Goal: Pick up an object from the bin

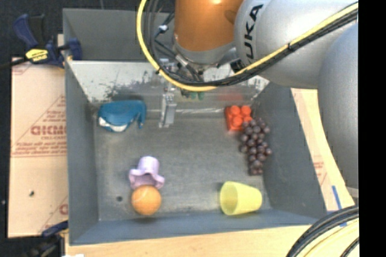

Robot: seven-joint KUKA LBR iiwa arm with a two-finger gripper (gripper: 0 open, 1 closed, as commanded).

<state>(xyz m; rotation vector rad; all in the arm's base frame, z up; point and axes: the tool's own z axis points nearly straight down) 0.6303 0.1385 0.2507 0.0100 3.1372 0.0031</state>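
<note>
Grey fingers (167, 122) closed together, beside blue toy (122, 114)

Gripper (167, 110) beside blue toy (122, 115), possibly a whale

A yellow cup (240, 198) lies tipped over at the bin's (193, 153) near right. Left of it, an orange ball (146, 200) touches a lilac piece (146, 171), perhaps a toy. Dark purple grapes (254, 146) lie at the right, just near of a red-orange cluster (239, 116).
</note>
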